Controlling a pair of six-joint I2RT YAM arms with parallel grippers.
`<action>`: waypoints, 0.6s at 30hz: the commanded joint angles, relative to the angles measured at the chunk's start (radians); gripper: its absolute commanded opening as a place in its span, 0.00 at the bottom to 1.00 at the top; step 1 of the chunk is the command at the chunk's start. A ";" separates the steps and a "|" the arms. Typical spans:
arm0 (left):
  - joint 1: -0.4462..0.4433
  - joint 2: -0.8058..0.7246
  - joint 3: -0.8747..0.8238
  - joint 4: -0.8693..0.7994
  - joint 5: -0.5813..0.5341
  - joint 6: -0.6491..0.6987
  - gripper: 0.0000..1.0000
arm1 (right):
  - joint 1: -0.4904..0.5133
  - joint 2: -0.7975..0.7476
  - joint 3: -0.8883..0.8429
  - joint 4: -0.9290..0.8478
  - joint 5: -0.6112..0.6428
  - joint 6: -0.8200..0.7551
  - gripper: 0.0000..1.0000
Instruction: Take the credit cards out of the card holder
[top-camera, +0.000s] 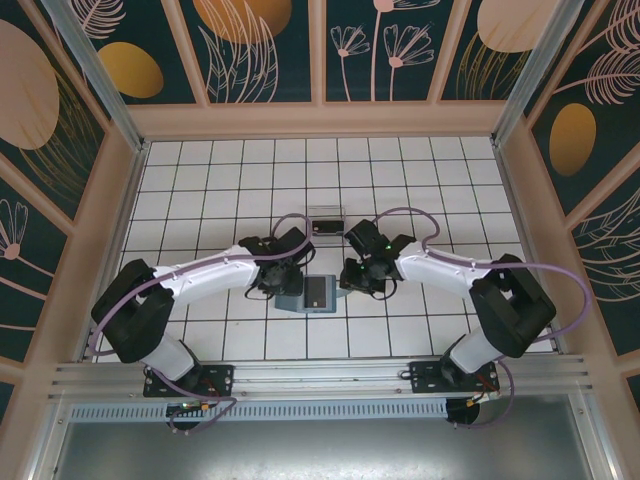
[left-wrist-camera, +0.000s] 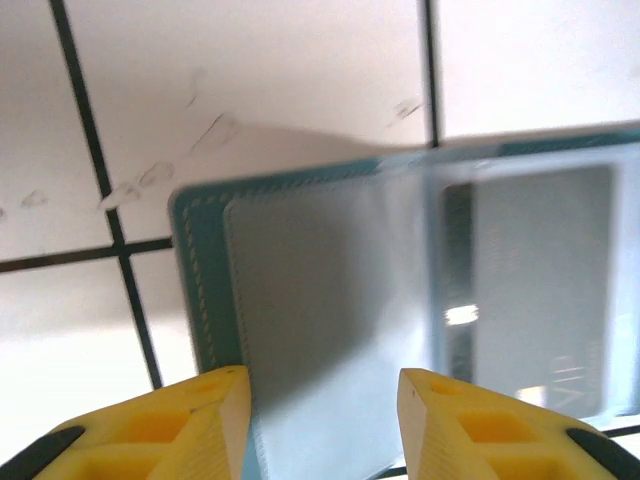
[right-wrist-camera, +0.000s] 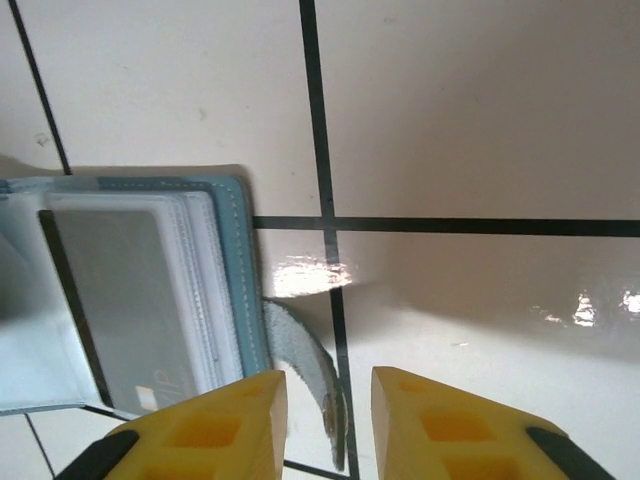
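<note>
Teal bifold card holder (top-camera: 312, 295) lies open on the white tiled table (top-camera: 200, 180). 1 grey credit card (left-wrist-camera: 540, 290) sits in its clear sleeve, so you've got nothing confirmed out yet. Left gripper (left-wrist-camera: 322, 388) jaws are open over the holder; right gripper (right-wrist-camera: 328, 385) jaws are apart and empty.

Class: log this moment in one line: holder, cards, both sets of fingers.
card holder: open on tiles | card: in clear sleeve | left fingers: apart over holder | right fingers: apart beside strap
</note>
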 joint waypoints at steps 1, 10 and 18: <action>0.006 -0.015 0.054 -0.024 0.012 -0.007 0.45 | 0.008 -0.039 0.026 -0.042 0.031 0.008 0.31; 0.006 -0.007 0.155 -0.048 0.011 -0.001 0.43 | 0.010 -0.071 0.055 -0.073 0.050 0.014 0.32; 0.027 -0.003 0.043 0.184 0.149 -0.078 0.34 | 0.037 -0.108 0.088 -0.020 0.050 0.070 0.32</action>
